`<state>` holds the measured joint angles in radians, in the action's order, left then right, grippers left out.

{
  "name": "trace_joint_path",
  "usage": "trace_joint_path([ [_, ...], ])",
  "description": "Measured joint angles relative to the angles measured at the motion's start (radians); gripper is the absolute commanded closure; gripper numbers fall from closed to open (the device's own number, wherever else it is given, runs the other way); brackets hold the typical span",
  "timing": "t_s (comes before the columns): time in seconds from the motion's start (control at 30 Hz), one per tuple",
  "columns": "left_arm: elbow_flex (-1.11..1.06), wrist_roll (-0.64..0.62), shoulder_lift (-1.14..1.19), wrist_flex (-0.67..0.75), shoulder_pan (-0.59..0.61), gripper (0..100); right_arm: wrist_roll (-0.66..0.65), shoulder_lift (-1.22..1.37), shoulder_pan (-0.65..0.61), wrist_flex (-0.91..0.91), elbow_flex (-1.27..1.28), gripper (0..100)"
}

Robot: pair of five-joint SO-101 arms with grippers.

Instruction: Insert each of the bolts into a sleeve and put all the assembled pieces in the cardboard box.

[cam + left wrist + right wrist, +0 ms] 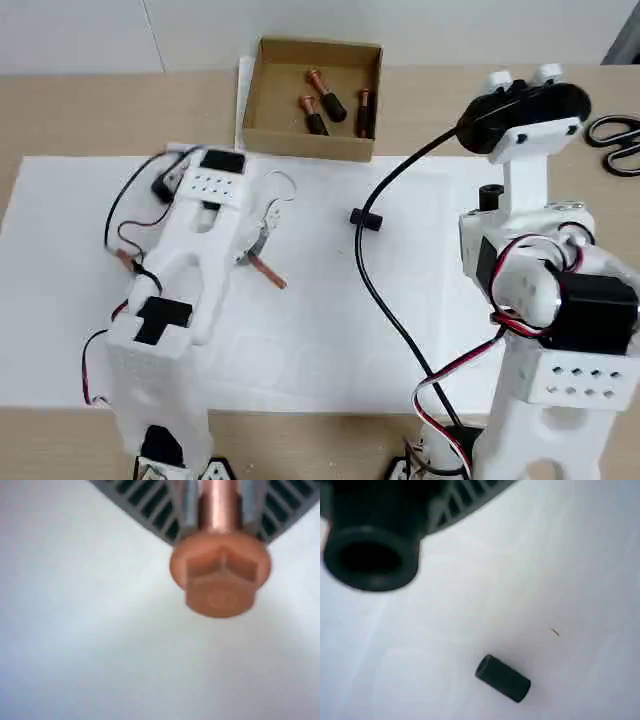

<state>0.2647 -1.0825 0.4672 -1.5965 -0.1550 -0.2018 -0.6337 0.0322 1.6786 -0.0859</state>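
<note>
My left gripper (257, 252) is shut on a copper bolt (268, 270) just above the white paper; the bolt's hex head (220, 575) faces the left wrist camera. My right gripper (490, 200) is at the paper's right side, shut on a black sleeve (370, 555) whose open bore faces the right wrist camera. A second black sleeve (366, 219) (502, 678) lies loose on the paper between the arms. The cardboard box (300, 145) stands at the back with three bolt-and-sleeve pieces (324, 104) inside.
A white paper sheet (330, 320) covers the middle of the wooden table. Black scissors (615, 140) lie at the back right. The right arm's black cable (375, 290) runs across the paper near the loose sleeve.
</note>
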Motion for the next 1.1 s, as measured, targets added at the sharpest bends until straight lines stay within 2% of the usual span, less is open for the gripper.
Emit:
trace_joint_path([
  [0.07, 0.115, 0.12, 0.0, -0.092, -0.012, 99, 0.0, 0.0, 0.0, 0.0, 0.0, 99.5],
  [0.17, 0.262, 0.295, 0.0, -0.124, -0.003, 99, 0.0, 0.0, 0.0, 0.0, 0.0, 99.5],
  [0.23, 0.318, 0.365, 0.0, -0.13, 0.014, 99, 0.0, 0.0, 0.0, 0.0, 0.0, 99.5],
  [0.43, 0.333, 0.407, -0.155, -0.141, 0.006, 99, 0.0, -0.061, 0.0, 0.0, 0.003, 99.5],
  [0.57, 0.333, 0.476, -0.307, -0.144, -0.041, 99, 0.0, -0.18, -0.003, 0.0, 0.083, 99.5],
  [0.73, 0.296, 0.516, -0.47, -0.144, -0.144, 99, 0.0, -0.301, -0.103, -0.006, 0.276, 99.5],
  [0.87, 0.242, 0.519, -0.559, -0.081, -0.155, 99, 0.0, -0.379, -0.143, -0.126, 0.454, 99.5],
  [1.1, 0.146, 0.554, -0.701, 0.051, -0.161, 99, 0.0, -0.546, -0.149, -0.47, 0.709, 99.5],
])
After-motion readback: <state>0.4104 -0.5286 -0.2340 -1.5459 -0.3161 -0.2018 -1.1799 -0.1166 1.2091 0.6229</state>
